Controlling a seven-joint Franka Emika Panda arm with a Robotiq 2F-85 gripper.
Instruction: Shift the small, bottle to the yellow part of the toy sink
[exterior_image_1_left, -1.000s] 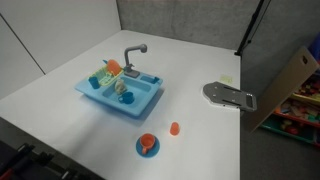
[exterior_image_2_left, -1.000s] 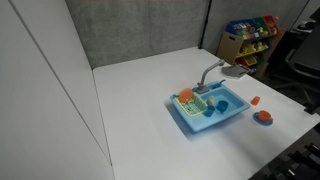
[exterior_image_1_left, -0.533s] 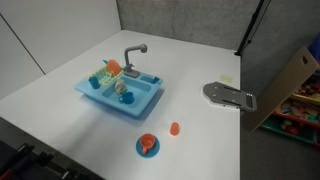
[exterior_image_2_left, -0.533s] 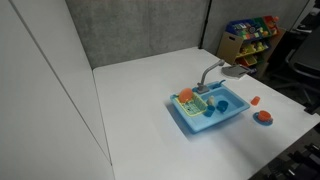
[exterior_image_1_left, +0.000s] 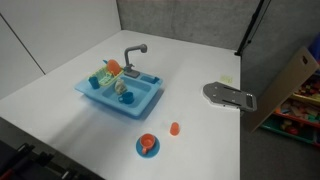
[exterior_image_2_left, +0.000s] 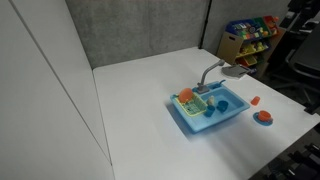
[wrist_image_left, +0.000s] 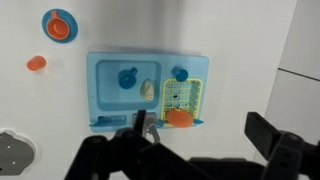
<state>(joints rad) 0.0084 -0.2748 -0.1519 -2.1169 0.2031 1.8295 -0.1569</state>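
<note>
The light blue toy sink (wrist_image_left: 110, 100) with a grey faucet (wrist_image_left: 141, 122) lies below me in the wrist view. The small bottle (wrist_image_left: 147, 88) lies in the blue basin, next to a blue round piece (wrist_image_left: 127, 76). The yellow part (wrist_image_left: 184, 93) forms the sink's right end, with an orange round item (wrist_image_left: 179, 116) on its edge. My gripper (wrist_image_left: 190, 150) is open and empty, high above the sink, its dark fingers at the bottom of the frame. Both exterior views show the sink (exterior_image_1_left: 140, 103) (exterior_image_2_left: 232, 113) and the yellow part (exterior_image_1_left: 102, 76) (exterior_image_2_left: 188, 103). The bottle (exterior_image_1_left: 120, 88) is tiny there.
An orange cup on a blue plate (exterior_image_1_left: 147, 145) and a small orange piece (exterior_image_1_left: 174, 128) lie on the white table (exterior_image_1_left: 60, 110) in front of the sink. A grey flat object (exterior_image_1_left: 228, 95) sits near the table edge. A toy shelf (exterior_image_2_left: 250, 35) stands beyond the table.
</note>
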